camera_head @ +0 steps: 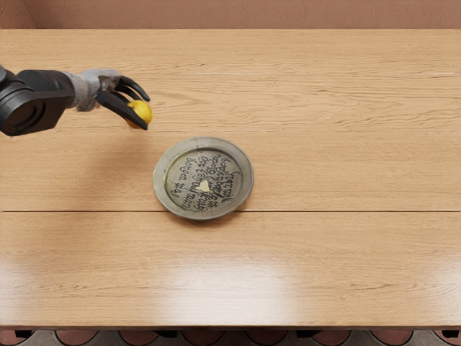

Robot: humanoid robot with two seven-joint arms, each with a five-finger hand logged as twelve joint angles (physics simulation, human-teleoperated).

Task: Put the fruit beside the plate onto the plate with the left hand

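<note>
A small yellow fruit (142,112) sits inside the curled black fingers of my left hand (130,104), whose arm comes in from the left edge. The hand is up and to the left of the plate (241,162), a round grey dish with dark script and a pale triangle at its middle. The plate lies on the wooden table with nothing on it. The fruit is lifted off the table.
The wooden table (346,144) stretches wide to the right and toward the front edge. A seam runs across it just below the plate. A reddish wall stands behind the far edge.
</note>
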